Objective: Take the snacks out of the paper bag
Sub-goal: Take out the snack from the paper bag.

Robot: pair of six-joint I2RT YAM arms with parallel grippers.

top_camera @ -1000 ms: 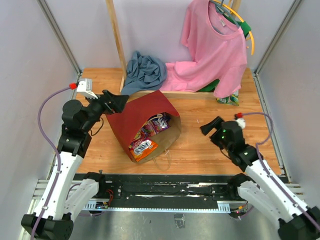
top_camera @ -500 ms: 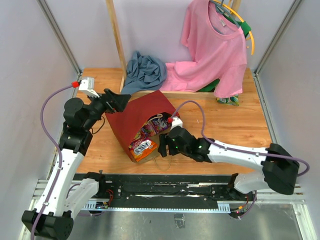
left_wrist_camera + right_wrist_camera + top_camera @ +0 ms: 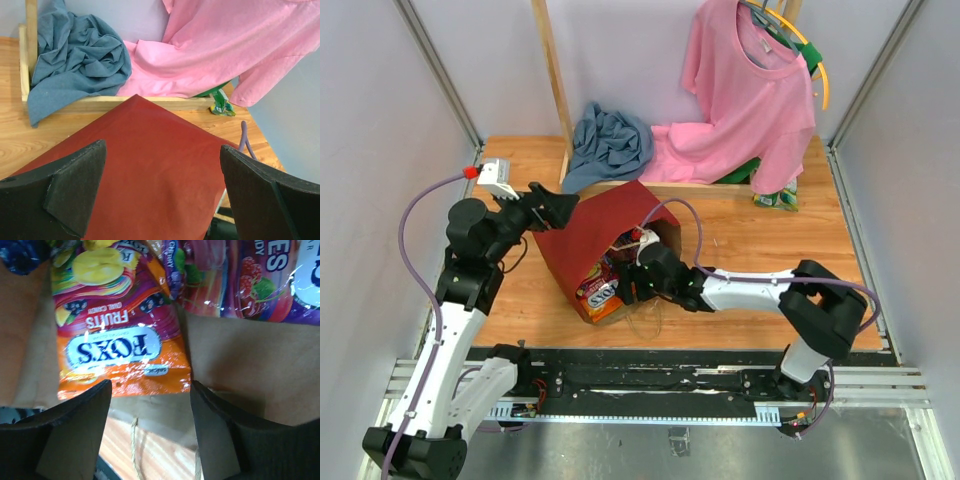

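Table (image 3: 790, 240): bare wood boards, with everything below on it or over it.
Pink shirt (image 3: 750, 100): hangs at the far right, its hem on a wooden rail; no print that I can read.
Paper bag (image 3: 590, 235): lies tipped over left of the middle, dark red side up, brown mouth turned toward the near edge; no lettering shows on the red.
Blue-grey cloth (image 3: 610, 140): crumpled in a heap at the back, just behind the bag.
Right gripper (image 3: 149, 387): reaches into the bag's mouth with its fingers standing apart; they are clamped on nothing that I can see.
Left gripper (image 3: 162, 150): fingers spread wide over the bag's red side near its far left corner (I cannot tell whether they touch the paper).
Orange packet (image 3: 115, 347): inside the bag, at the lip; it reads "FOX'S", "FRUITS" and "OVAL CANDY", upside down from the wrist. Its bottom edge lies just ahead of the right gripper's fingertips, in line with the gap between them.
Purple packet (image 3: 260, 285): deeper in the bag, beside and partly behind the orange one, with berries printed on it; only letter ends "DY" and "ES" can be read.
Green packet (image 3: 777, 200): out on the table under the shirt's hem, well apart from both grippers; too small to read.
Twine handle (image 3: 134, 440): trails on the wood below the bag's lip, between the right fingers.
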